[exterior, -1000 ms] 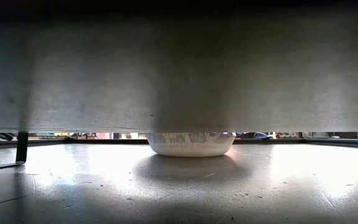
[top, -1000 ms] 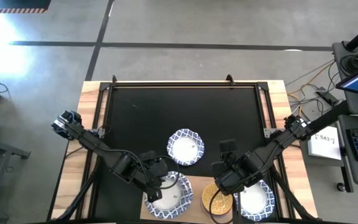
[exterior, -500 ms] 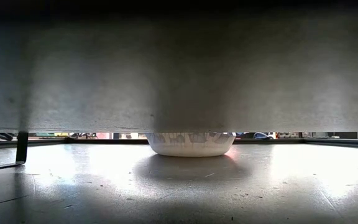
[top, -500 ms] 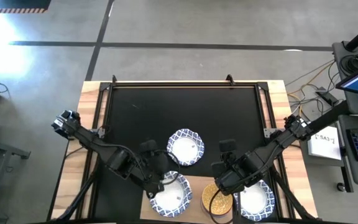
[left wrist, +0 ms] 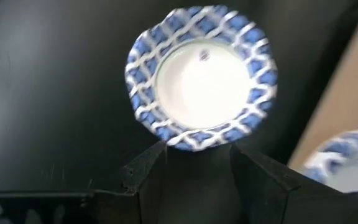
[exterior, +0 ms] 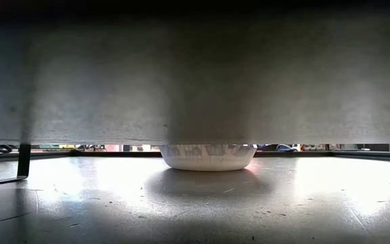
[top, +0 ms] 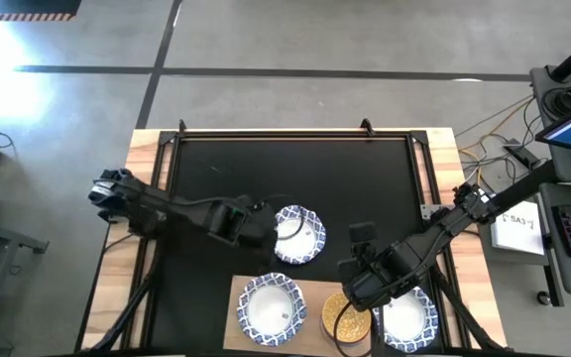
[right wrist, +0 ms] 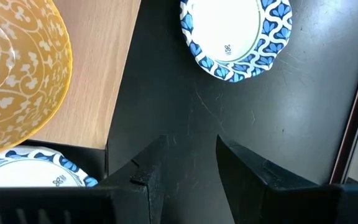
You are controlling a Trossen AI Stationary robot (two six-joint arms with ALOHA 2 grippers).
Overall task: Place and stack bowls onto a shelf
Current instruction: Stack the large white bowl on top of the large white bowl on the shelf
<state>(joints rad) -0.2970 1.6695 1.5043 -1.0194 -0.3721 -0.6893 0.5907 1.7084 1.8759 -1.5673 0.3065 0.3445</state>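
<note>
We are watching the left gripper [top: 271, 230] reaching toward the lone white bowl with the blue patterned rim [top: 296, 234] sitting on the black mat [top: 266, 178], just off the shelf [top: 310, 297] at its 12 o'clock. In the left wrist view the fingers [left wrist: 146, 171] are standing apart and holding nothing, straddling the near rim of that bowl [left wrist: 202, 78]. To do this well, we judge one finger should be going inside the rim and one outside before closing, staying level. The right gripper [top: 362, 238] is waiting at the bowl's 3 o'clock, its fingers parted and empty. Against a second ago, the left arm has left the blue-rimmed bowl on the shelf [top: 271, 309] and swung up to the mat bowl; the yellow-gold bowl [top: 345, 315] is sitting unmoved.
</note>
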